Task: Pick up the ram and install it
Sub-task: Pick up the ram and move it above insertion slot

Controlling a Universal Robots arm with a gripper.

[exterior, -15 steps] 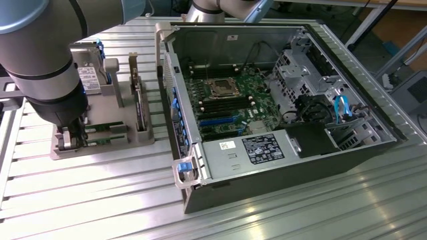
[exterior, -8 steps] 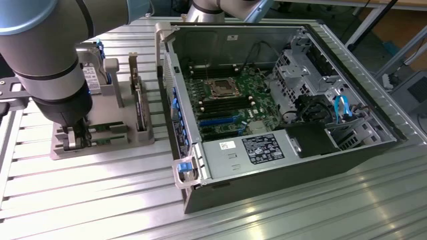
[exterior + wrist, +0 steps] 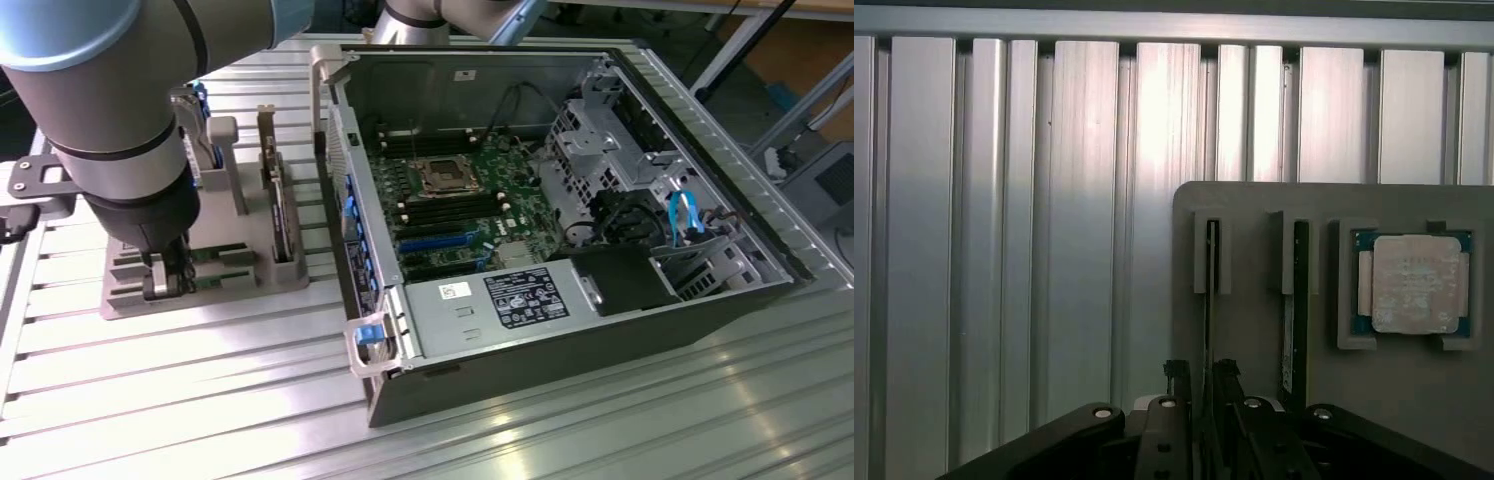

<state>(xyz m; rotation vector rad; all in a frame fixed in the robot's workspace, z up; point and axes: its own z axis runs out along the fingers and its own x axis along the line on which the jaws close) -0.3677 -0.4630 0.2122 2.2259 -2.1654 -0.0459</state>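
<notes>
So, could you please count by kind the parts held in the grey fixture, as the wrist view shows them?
Circuit boards standing on edge in slots: 2
CPU: 1
Total: 3

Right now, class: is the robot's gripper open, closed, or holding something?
The gripper: open, with a finger on either side of the ram stick standing in the grey holder, not clamped on it.

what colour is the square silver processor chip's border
Teal border; clearest in the wrist view.
</notes>
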